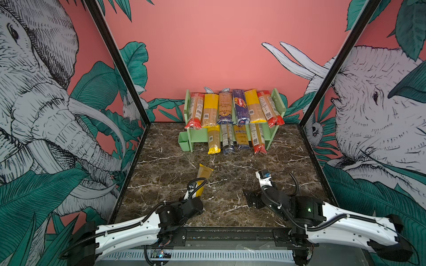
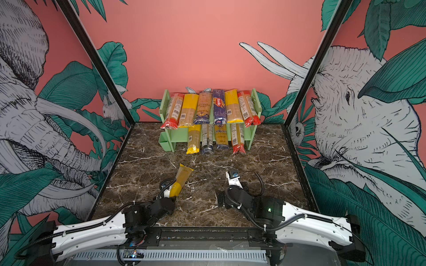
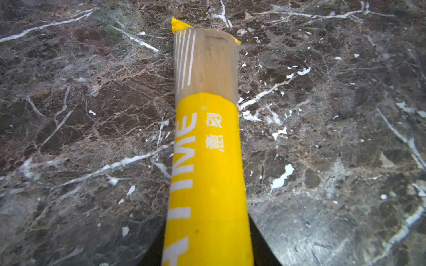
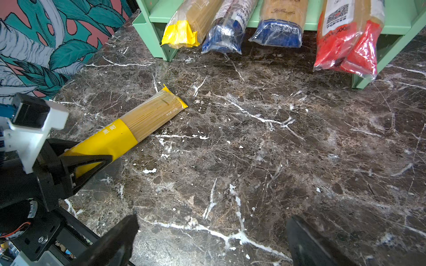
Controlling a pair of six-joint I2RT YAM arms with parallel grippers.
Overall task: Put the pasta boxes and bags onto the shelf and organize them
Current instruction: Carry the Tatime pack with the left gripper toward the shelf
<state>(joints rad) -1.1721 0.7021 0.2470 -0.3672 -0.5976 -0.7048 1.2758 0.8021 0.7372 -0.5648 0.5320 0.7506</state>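
The left gripper [image 4: 92,161] pinches the yellow end of the one loose packet [image 4: 147,117], at the lower left of the right wrist view. The packet's clear end points toward the shelf [image 1: 198,135], probably for the bare lower-left space. Its arm [image 1: 129,228] stretches low and forward. The right gripper [image 4: 212,230] hangs spread, empty.

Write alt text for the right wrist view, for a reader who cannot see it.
The left gripper is shut on the yellow end of a spaghetti packet over the dark marble table. Beyond, four more packets overhang the green shelf.
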